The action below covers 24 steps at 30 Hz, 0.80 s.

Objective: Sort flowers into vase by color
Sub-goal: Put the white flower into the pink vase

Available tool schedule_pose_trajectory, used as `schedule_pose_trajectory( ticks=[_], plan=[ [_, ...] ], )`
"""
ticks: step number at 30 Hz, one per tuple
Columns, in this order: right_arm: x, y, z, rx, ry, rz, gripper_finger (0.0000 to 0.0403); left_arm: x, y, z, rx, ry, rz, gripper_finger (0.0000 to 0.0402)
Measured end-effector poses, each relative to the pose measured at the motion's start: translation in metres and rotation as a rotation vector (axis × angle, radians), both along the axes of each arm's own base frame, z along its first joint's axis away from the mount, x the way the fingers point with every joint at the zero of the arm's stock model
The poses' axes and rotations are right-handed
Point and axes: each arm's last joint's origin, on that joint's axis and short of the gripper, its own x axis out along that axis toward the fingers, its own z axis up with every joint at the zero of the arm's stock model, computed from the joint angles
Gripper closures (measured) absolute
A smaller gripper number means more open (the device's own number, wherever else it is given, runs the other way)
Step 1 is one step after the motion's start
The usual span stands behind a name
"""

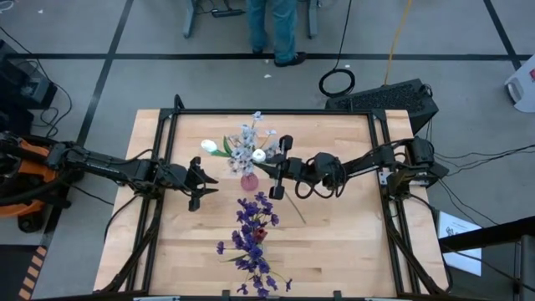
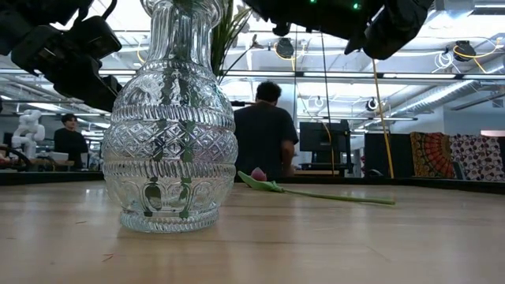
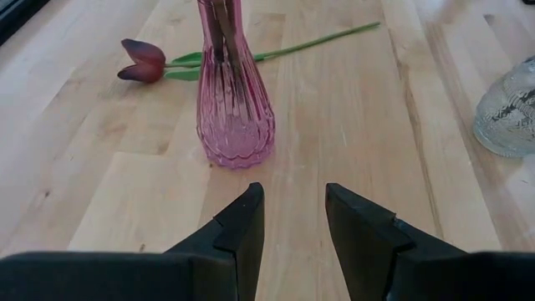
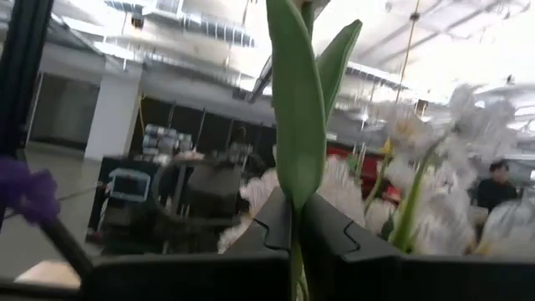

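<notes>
The tabletop (image 1: 334,242) is showing as a pale wood-plank surface framed by dark rails, standing on a grey floor crossed by dark tape lines, with cables and a black keyboard lying beyond its far right corner. Near the middle of the tabletop the pink vase (image 1: 249,181) is standing upright, carrying pale lavender-white clusters (image 1: 244,144) and white tulip buds (image 1: 209,146). At six o'clock from it the clear glass vase (image 2: 170,118) is holding the dark purple clusters (image 1: 251,238). The right gripper (image 1: 279,170) is hovering at about three o'clock of the pink vase, just beside its blooms, and its fingers are pressing together on the green stem of a white tulip (image 1: 259,155); the right wrist view is showing the stem and leaf (image 4: 297,134) rising from between the clamped fingers. The left gripper (image 1: 201,183) is waiting at nine o'clock of the pink vase, near it but apart, with its fingers (image 3: 238,230) standing spread and holding nothing. One dark red tulip (image 3: 144,62) is lying flat on the tabletop behind the pink vase as the left wrist view sees it, its stem running along the wood. In the room beyond, a person (image 2: 264,130) in a dark top is facing away near a monitor, another person (image 2: 69,140) is sitting far off, and ceiling ducts and strip lights are running overhead.
</notes>
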Motion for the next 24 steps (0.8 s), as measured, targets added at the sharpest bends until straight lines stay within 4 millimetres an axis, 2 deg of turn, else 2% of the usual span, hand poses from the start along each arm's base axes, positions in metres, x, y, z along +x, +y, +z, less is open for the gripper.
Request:
schedule_pose_trajectory(
  ticks=[8,24],
  plan=[
    [0.005,-0.002,-0.014,0.065,0.148,0.016,0.0401,0.0,0.0,0.0,0.0,-0.001,0.0,0.0265],
    [0.007,-0.002,-0.025,0.142,0.256,0.025,0.0383,0.0,0.0,0.0,0.0,-0.001,0.001,0.0265]
  ],
)
